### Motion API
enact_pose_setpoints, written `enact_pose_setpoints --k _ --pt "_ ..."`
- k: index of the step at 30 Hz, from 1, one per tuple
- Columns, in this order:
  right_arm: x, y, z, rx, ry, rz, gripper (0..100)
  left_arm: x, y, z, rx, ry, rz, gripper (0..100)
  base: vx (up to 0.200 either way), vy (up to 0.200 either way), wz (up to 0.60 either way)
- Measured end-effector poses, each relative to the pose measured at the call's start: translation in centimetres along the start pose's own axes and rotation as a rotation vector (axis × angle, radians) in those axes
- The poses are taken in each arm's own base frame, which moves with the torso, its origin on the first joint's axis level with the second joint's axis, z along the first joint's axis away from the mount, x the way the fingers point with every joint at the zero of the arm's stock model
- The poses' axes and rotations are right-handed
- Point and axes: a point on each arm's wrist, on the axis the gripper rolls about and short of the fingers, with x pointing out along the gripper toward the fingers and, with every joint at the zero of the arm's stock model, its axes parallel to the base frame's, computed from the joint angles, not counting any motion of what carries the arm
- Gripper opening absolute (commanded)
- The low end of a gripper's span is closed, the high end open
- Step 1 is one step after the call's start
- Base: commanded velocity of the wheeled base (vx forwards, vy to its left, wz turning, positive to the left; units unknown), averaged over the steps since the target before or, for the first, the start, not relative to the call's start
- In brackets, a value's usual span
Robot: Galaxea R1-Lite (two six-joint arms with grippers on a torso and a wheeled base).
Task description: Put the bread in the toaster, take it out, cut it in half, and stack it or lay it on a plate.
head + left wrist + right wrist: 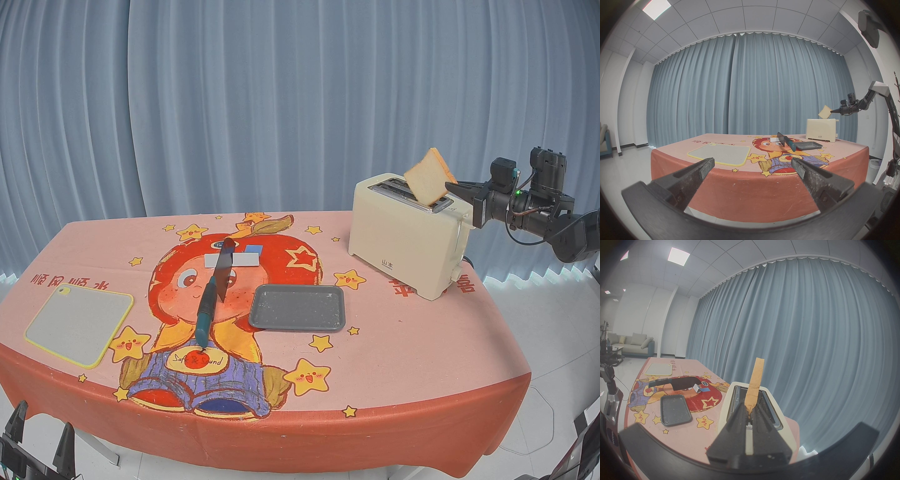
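Now bread (pixel 429 177) sits pinched in right hand (pixel 451 185) — over toaster (pixel 406 237).

Blue-grey curtain (pixel 250 94), cartoon-printed pink tablecloth (pixel 406 350), pale sofa (pixel 631 342), ceiling light (pixel 677 256)

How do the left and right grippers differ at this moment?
The left gripper is open and empty; the right gripper is shut on the bread slice. The left gripper sits low, in front of the table's near edge; the right gripper is raised beside the top of the toaster, holding the slice tilted at its slots. Both have two dark fingers.
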Motion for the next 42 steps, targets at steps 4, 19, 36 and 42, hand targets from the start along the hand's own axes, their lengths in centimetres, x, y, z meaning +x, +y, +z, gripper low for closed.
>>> enact_pose_setpoints --k 4,19,36,42 --pt "0.05 0.08 -0.15 0.002 0.005 0.002 0 0.00 0.00 0.00 0.000 0.000 0.001 100 0.000 0.000 0.00" --pt "0.21 0.02 -0.47 0.005 0.011 0.004 0 0.00 0.00 0.00 0.000 0.000 0.001 100 0.000 0.000 0.00" --pt "0.25 0.08 -0.64 0.008 0.016 0.005 100 0.00 0.00 0.00 0.000 0.000 0.001 100 0.000 0.000 0.00" --pt "0.22 0.12 -0.60 0.008 0.014 0.004 100 0.00 0.00 0.00 0.000 0.000 0.001 100 0.000 0.000 0.00"
